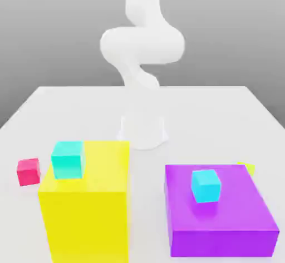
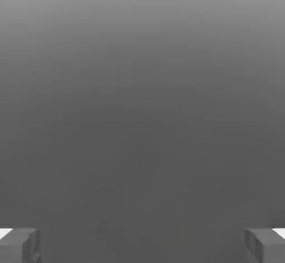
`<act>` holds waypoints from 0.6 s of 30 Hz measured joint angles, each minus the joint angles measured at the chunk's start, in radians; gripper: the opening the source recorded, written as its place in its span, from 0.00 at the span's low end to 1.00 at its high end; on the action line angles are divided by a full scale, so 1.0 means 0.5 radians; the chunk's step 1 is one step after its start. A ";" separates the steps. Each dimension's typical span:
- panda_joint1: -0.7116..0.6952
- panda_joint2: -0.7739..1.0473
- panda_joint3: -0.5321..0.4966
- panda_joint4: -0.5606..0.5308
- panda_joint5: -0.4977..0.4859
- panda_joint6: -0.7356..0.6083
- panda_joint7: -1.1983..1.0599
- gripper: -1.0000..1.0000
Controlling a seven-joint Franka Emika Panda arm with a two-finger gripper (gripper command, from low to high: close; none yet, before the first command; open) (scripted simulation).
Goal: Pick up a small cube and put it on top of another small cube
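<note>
Exterior view: we spot small lime yellow-green cube (image 1: 248,168) peeking behind purple block (image 1: 222,217), far from arm; fingers (image 2: 142,245) wide apart, holding nothing.

A bare simulated test space: a plain white table (image 1: 50,106) fills the lower frame, a featureless grey backdrop sits behind, and flat-coloured blocks like the big yellow block (image 1: 83,212) stand at lower left.
</note>
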 joint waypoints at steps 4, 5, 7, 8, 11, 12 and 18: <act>0.196 0.170 -0.010 -0.105 -0.028 0.112 -0.342 0.50; 0.243 0.211 -0.013 -0.131 -0.034 0.139 -0.426 0.50; 0.335 0.292 -0.018 -0.181 -0.044 0.192 -0.594 0.50; 0.381 0.333 -0.021 -0.207 -0.048 0.219 -0.678 0.50; 0.515 0.455 -0.028 -0.283 -0.058 0.299 -0.933 0.50; 0.560 0.496 -0.030 -0.308 -0.061 0.326 -1.018 0.50; 0.822 0.741 -0.038 -0.460 -0.068 0.487 -1.537 0.50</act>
